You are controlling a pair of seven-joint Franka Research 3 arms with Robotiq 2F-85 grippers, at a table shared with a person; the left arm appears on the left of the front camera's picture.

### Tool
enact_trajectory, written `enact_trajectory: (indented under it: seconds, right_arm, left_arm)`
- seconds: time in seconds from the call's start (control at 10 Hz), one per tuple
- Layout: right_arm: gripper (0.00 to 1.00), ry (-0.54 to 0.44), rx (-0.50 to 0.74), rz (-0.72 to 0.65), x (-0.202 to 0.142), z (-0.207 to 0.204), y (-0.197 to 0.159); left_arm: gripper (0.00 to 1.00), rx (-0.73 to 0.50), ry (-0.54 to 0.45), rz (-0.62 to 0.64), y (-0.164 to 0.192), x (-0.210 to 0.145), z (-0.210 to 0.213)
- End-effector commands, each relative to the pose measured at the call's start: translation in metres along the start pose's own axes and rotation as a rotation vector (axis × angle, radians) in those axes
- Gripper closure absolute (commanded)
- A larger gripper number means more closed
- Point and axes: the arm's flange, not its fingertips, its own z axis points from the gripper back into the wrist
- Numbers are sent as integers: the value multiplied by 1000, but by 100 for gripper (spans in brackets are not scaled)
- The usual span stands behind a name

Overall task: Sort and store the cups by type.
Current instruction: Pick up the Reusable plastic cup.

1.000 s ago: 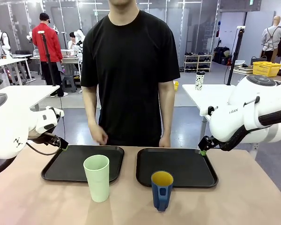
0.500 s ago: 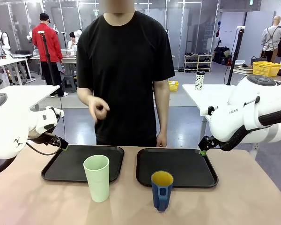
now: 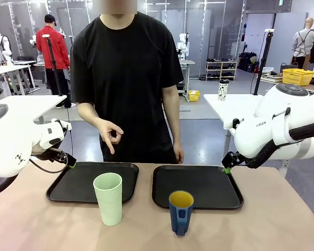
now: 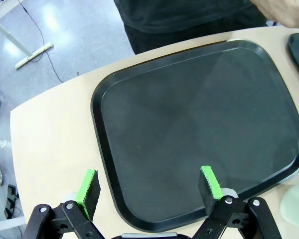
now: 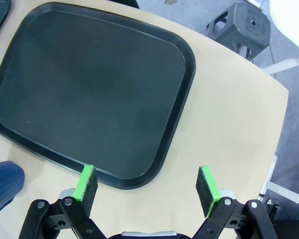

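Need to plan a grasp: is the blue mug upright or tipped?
Upright: the blue mug stands on its base, yellow inside facing up.

A grey, glossy floor (image 3: 209,136) is seen across the middle of the front view. A light patch (image 4: 52,22) is reflected on it at the upper left of the left wrist view. Glass partitions (image 3: 214,31) are set along the back. A white right table (image 3: 238,104) and a white left table (image 3: 26,107) are placed at the frame's sides. A low shelf (image 3: 221,69) holding dark items is seen right of centre. A yellow crate (image 3: 298,76) is seen at the far right, with a black pole (image 3: 262,63) near it. The bottom is taken up by the beige tabletop (image 3: 282,219). A grey stool (image 5: 239,22) is shown at the upper right of the right wrist view.
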Motion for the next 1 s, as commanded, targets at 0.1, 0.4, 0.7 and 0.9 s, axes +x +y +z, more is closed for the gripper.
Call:
enact_trajectory:
  seconds: [0.1, 0.4, 0.7, 0.9]
  right_arm:
    - [0, -4, 0, -2, -1, 0, -2]
    - [0, -4, 0, -2, -1, 0, -2]
    - [0, -4, 0, -2, -1, 0, -2]
    - [0, -4, 0, -2, -1, 0, -2]
  left_arm:
    - [0, 3, -1, 5, 1, 0, 0]
    - [0, 3, -1, 5, 1, 0, 0]
    - [0, 0, 0, 0, 0, 0, 0]
    - [0, -30, 21, -145, -4, 1, 11]
